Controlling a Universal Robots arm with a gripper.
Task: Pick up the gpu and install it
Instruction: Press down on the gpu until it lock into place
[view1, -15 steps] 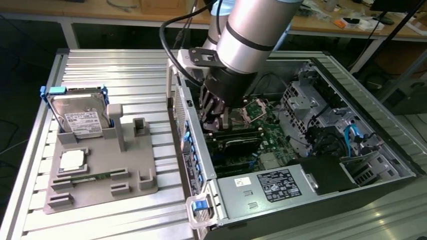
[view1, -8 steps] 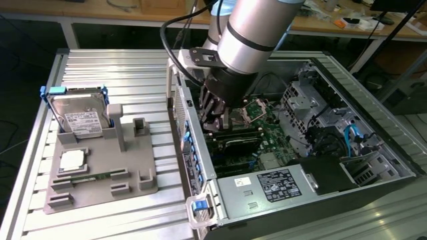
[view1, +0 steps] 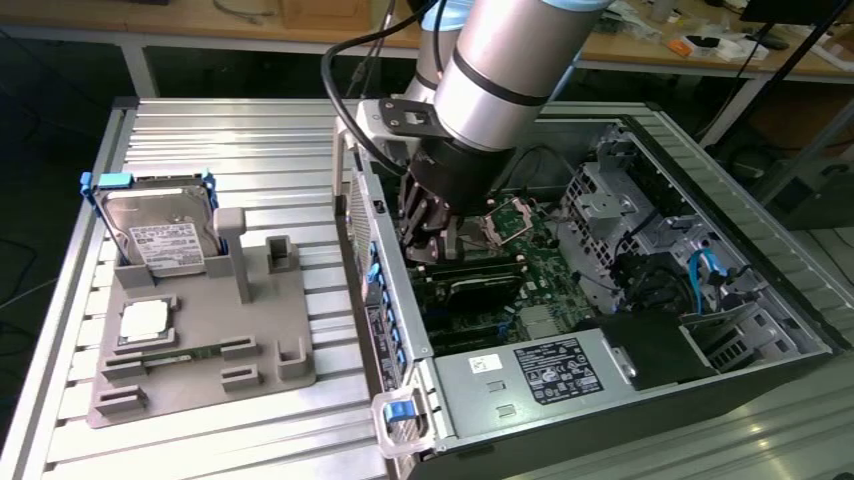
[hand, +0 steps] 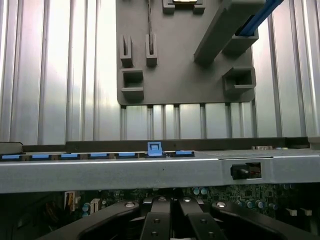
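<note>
In the exterior view the gripper (view1: 434, 235) reaches down inside the open computer case (view1: 747, 230), fingers drawn close together, pressing at the gpu (view1: 470, 283), which lies low against the motherboard (view1: 541, 270), apparently in its slot. The grey holder tray (view1: 200, 370) keeps the hard drive (view1: 163, 240) upright. In the wrist view the fingers (hand: 155, 225) point into the case past its metal edge (hand: 150, 172).
</note>
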